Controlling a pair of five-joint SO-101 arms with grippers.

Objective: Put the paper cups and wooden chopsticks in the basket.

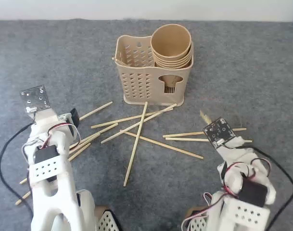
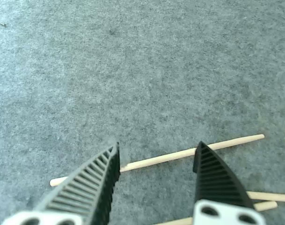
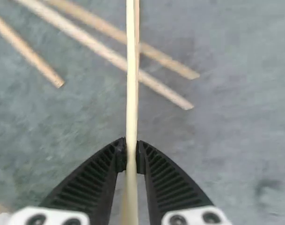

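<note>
Right gripper (image 3: 131, 143) pinches the two held chopsticks (image 3: 131, 70), near ends hidden behind its jaws, while left gripper (image 2: 157, 146) gapes wide over a loose chopstick (image 2: 156, 160) at the tabletop's (image 2: 133, 70) left, about halfway back.

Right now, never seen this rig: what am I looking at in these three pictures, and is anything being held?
Two small white robot arms sit side by side. The high view looks down from a fixed camera; the two wrist views come from a camera on each arm's wrist. On the grey mat stands a basket with stacked paper cups inside, and loose chopsticks lie in front of it. The left claw is open over one lying chopstick. The right claw is shut on two chopsticks.
</note>
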